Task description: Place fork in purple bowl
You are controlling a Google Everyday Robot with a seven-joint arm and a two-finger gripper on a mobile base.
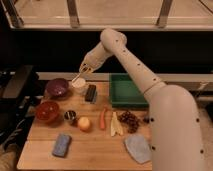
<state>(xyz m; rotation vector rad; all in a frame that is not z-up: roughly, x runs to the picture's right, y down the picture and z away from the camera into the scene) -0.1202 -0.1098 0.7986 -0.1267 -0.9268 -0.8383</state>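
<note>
One arm stretches across the back of the wooden table [100,152], its gripper [85,70] closed on the upper end of the fork [77,78]. The fork slants down and to the left in view, hanging over the white cup [79,85]. The purple bowl [56,88] sits just left of that cup, beyond the fork's lower tip and roughly in line with its long axis. The elbow is raised above the green tray [125,92], with the forearm sloping down-left; a short leftward carry appears to remain
</note>
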